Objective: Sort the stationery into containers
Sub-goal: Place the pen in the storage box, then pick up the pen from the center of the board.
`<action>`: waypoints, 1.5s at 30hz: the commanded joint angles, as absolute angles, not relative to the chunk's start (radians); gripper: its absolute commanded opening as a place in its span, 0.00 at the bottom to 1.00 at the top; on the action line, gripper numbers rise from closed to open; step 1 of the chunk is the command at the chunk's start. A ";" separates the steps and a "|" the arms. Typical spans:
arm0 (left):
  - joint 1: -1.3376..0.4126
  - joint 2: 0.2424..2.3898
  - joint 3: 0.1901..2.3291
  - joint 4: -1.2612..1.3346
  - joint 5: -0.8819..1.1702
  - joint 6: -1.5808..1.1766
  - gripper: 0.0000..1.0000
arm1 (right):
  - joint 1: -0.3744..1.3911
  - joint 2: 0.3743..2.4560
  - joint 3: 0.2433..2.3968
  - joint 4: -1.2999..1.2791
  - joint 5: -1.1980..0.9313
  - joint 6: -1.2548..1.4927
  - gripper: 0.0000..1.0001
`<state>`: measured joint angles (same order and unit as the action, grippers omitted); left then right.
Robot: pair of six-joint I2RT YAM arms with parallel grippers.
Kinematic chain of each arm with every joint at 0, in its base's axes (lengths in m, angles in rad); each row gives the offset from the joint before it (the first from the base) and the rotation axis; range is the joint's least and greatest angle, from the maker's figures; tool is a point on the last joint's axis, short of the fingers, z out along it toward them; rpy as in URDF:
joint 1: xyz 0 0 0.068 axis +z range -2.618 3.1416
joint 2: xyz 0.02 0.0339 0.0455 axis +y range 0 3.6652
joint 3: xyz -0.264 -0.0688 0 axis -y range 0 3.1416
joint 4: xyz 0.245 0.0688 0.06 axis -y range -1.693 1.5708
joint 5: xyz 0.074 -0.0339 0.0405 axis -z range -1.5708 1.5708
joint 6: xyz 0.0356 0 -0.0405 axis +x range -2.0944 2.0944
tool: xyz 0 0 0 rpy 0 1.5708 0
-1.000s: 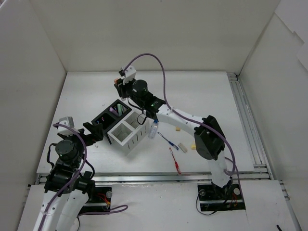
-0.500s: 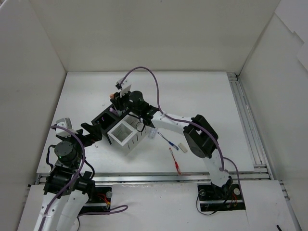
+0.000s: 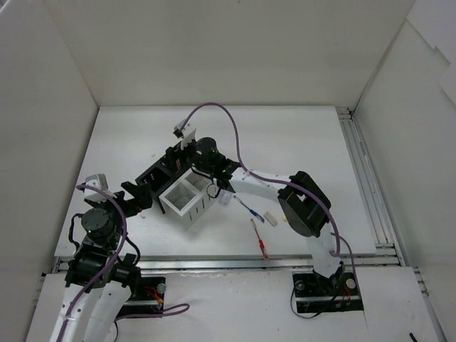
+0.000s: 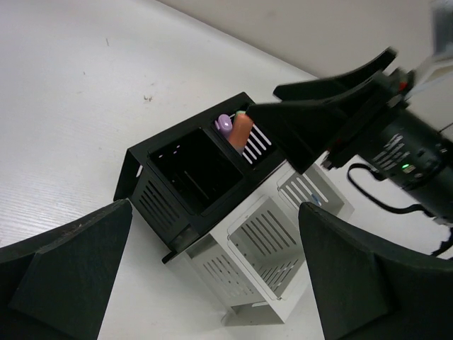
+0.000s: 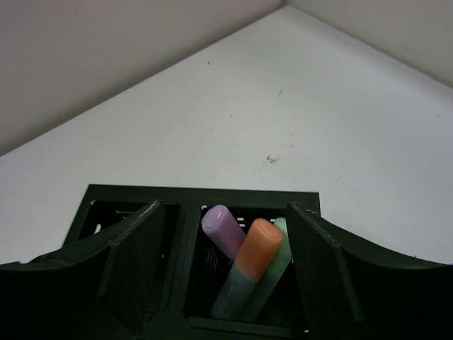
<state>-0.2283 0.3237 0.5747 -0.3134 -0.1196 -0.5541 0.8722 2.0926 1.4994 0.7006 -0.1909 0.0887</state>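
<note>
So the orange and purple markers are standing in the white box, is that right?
Not quite. The orange marker and the purple marker stand in the black box, not the white box beside it. The right wrist view shows this clearly.

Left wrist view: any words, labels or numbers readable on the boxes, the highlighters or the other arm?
No text can be read.
White print on the right arm's motor housing: too blurred to read.
Black box, white box, orange highlighter, purple highlighter: no markings show.
</note>
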 commanded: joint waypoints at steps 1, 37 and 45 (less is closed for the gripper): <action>-0.232 0.376 0.612 -0.259 -0.071 -0.560 1.00 | 0.877 1.930 1.540 0.834 -0.224 0.045 0.67; -0.250 0.587 0.666 -0.118 0.253 -0.328 1.00 | 0.537 1.499 0.976 -0.626 0.032 -0.473 0.98; -0.250 0.621 0.673 -0.097 0.218 -0.295 1.00 | 0.497 1.629 0.951 -0.649 0.104 -0.449 0.98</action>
